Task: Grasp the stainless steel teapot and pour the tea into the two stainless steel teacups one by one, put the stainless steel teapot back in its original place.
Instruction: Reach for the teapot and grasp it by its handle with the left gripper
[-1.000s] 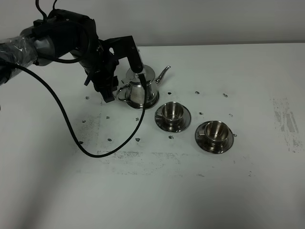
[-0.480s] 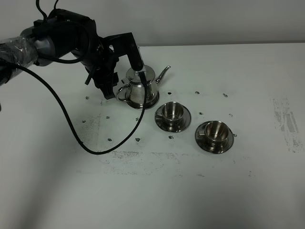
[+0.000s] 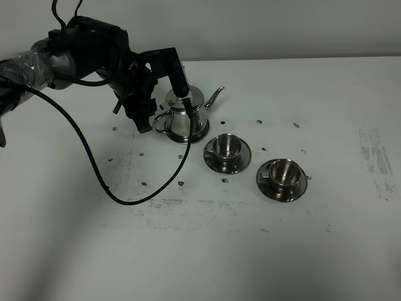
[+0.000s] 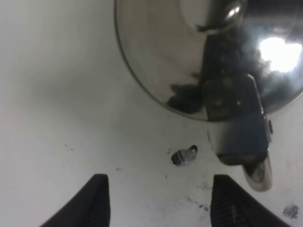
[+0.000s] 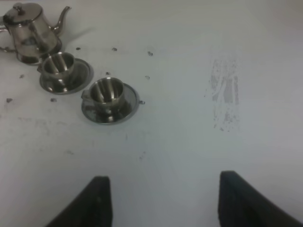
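The stainless steel teapot [image 3: 185,113] stands upright in its original place, at the back left of the table, spout pointing right. My left gripper [image 3: 166,111] is open at the pot's handle side, both fingers just left of the pot. In the left wrist view the teapot [image 4: 156,56] fills the far side, ahead of the open left gripper [image 4: 161,203]. Two stainless steel teacups [image 3: 225,146] [image 3: 283,172] sit on saucers right of the pot. My right gripper [image 5: 170,201] is open over bare table, far from the teacups [image 5: 59,64] [image 5: 106,91].
A black cable [image 3: 94,169] loops from the left arm down onto the table in front of the teapot. Small dark specks and scuff marks [image 3: 374,153] dot the white tabletop. The right arm is outside the high view.
My left gripper has barely moved beside the teapot. The teapot, the cups and the right gripper have not moved.
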Robot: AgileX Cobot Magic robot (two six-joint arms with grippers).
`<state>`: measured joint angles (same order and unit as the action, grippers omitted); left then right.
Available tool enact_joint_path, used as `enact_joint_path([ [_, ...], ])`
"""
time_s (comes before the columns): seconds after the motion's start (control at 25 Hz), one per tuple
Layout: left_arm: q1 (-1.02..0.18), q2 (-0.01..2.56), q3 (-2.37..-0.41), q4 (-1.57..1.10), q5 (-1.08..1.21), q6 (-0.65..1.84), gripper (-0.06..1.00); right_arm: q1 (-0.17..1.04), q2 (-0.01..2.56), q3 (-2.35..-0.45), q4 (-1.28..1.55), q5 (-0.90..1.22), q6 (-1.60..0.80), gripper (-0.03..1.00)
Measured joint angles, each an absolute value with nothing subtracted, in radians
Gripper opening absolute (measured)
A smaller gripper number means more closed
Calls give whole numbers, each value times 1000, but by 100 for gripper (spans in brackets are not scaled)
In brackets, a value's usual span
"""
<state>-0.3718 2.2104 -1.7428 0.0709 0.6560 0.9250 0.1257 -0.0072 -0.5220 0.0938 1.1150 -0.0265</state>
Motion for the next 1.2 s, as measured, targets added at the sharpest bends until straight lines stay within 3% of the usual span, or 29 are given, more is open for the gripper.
enact_joint_path([
  [0.96,-372,2210,-1743,0,713,924,47,126,-7,-522,94,1115,-27,48],
  [1.2,-372,2182,-1743,0,815,824,47,126,-7,-522,94,1115,-27,48],
])
